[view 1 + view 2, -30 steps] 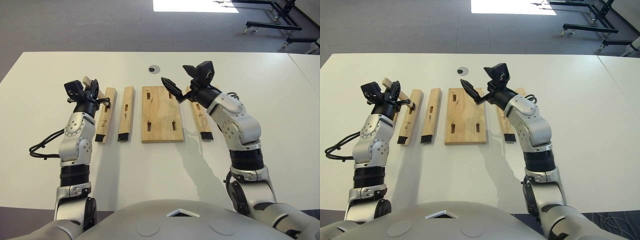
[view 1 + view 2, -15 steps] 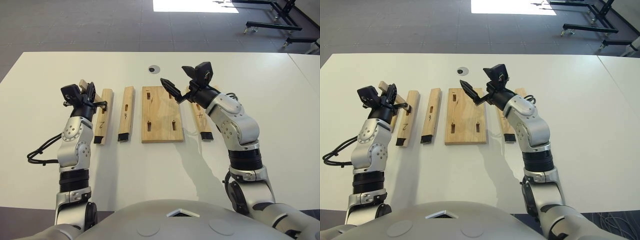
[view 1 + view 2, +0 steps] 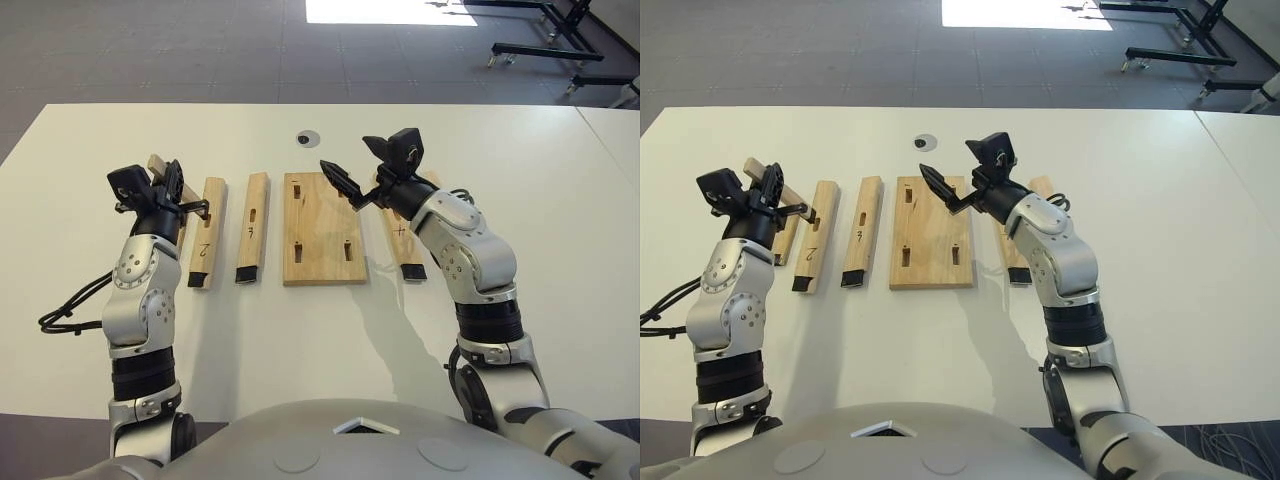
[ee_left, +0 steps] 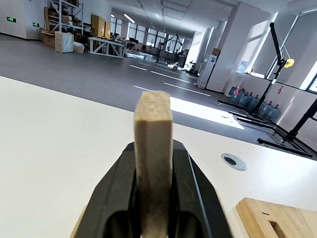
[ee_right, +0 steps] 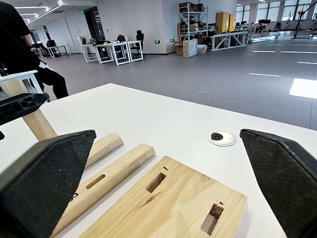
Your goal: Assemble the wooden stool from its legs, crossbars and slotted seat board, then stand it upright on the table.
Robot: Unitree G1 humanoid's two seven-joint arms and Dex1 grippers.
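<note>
Centrally, the slotted seat board [image 3: 322, 228] lies flat on the table [image 3: 532, 309], its four slots facing up. To its left we see two slotted legs lying parallel, the nearer leg [image 3: 252, 228] and the marked leg [image 3: 205, 232]; to its right a further piece [image 3: 403, 252] lies partly under the right arm. At the far left, the left gripper [image 3: 172, 195] is clenched on a wooden stick [image 4: 153, 148], which points up and away at a tilt (whether its lower end touches the table we cannot tell). The right gripper [image 3: 344, 152] hovers above the board's far right corner, jaws spread wide and holding nothing. We judge the step in hand to be bringing the stick to its mating slot. To do it well, we would keep the grip firm, square the stick's end to the slot before pressing, and use the free gripper to pin the receiving part so that it does not slide.
</note>
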